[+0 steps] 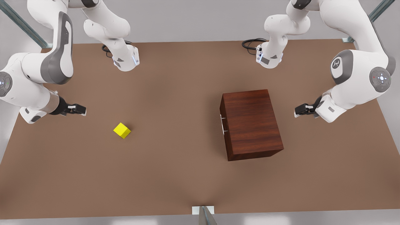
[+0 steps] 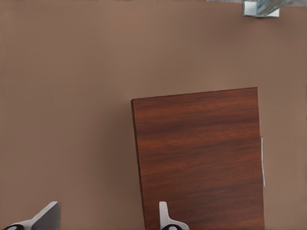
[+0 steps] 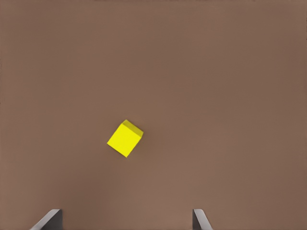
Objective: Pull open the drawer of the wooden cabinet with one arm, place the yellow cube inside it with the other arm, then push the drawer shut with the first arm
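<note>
Brown table [image 1: 175, 175]: our left gripper [image 1: 300, 110], open and empty, waits at the cabinet's [image 1: 251, 124] 3 o'clock; we must reach the handle [image 1: 222, 124] at 9. Right gripper [image 1: 78, 109], open, empty, sits at 10 o'clock of the cube [image 1: 122, 130].

The left gripper [image 1: 296, 111] hangs at the front view's right on a bent white arm, fingers [image 2: 48, 216] spread wide. The right gripper [image 1: 83, 110] hangs at the front view's left, fingers [image 3: 48, 219] likewise parted and holding nothing.

Even, soft overhead light; faint shadows, no glare, perhaps slight softness.
</note>
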